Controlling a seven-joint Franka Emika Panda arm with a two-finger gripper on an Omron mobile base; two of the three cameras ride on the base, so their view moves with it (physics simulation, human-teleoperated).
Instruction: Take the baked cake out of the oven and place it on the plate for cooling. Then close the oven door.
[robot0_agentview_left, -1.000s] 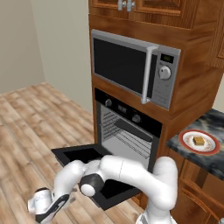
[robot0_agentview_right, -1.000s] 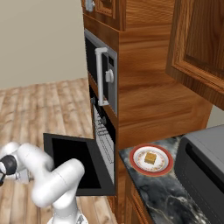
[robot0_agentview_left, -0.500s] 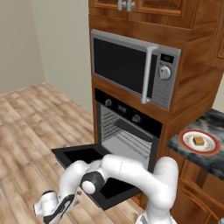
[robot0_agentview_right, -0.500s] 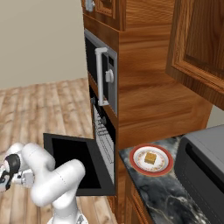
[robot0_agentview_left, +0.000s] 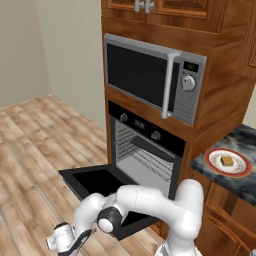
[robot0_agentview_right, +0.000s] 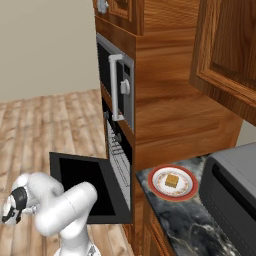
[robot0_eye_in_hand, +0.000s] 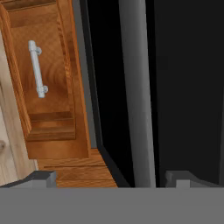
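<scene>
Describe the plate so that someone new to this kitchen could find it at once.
Start at the tall wooden cabinet column holding the microwave above the black oven. Beside it runs a dark marbled counter, and the plate sits at the end nearest the oven. It is round and white with a red rim, carrying the small golden-tan cake.

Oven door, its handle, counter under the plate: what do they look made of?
Oven door: glossy black, likely glass in a dark frame, uniformly dark and flat.
Handle: looks like brushed metal; a grey bar with soft sheen.
Counter: dark polished stone, probably marble or granite, judging by pale veining.
Plate: white, red rim, likely ceramic.
</scene>
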